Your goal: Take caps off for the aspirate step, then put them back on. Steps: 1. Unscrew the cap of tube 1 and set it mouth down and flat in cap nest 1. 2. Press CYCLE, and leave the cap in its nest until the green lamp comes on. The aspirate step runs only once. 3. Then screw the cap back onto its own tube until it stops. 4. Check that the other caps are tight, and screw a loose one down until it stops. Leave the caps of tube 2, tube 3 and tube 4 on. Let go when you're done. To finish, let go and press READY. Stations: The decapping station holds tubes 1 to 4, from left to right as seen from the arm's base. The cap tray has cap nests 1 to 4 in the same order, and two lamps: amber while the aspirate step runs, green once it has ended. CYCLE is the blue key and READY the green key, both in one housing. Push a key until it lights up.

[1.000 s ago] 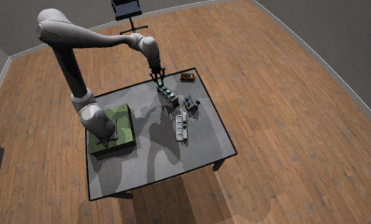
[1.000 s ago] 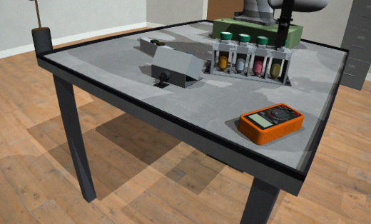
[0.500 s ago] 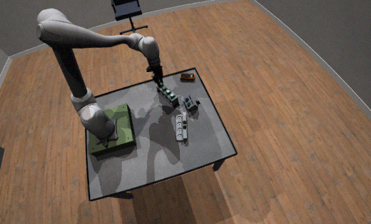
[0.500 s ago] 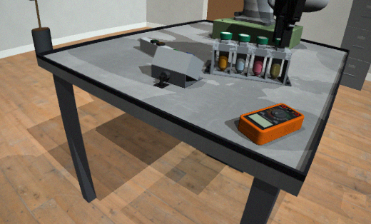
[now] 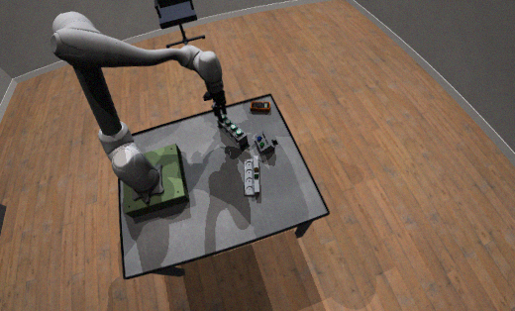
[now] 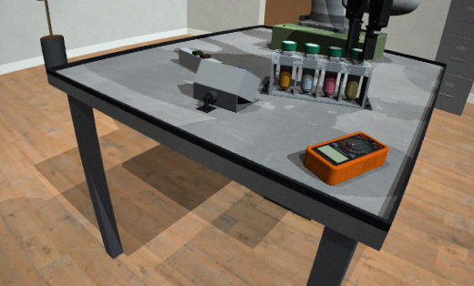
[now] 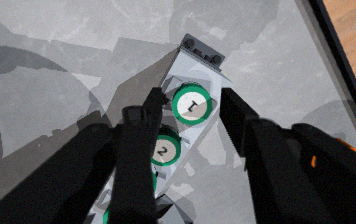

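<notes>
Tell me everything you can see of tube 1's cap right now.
Tube 1's cap is round, with a green rim and a pale top face printed "1". It sits upright on its tube at the end of the decapping station, beside cap 2. The gripper straddles it, its dark fingers standing apart on either side with visible gaps, not touching. In the exterior view it looks seated about level with its neighbours.
</notes>
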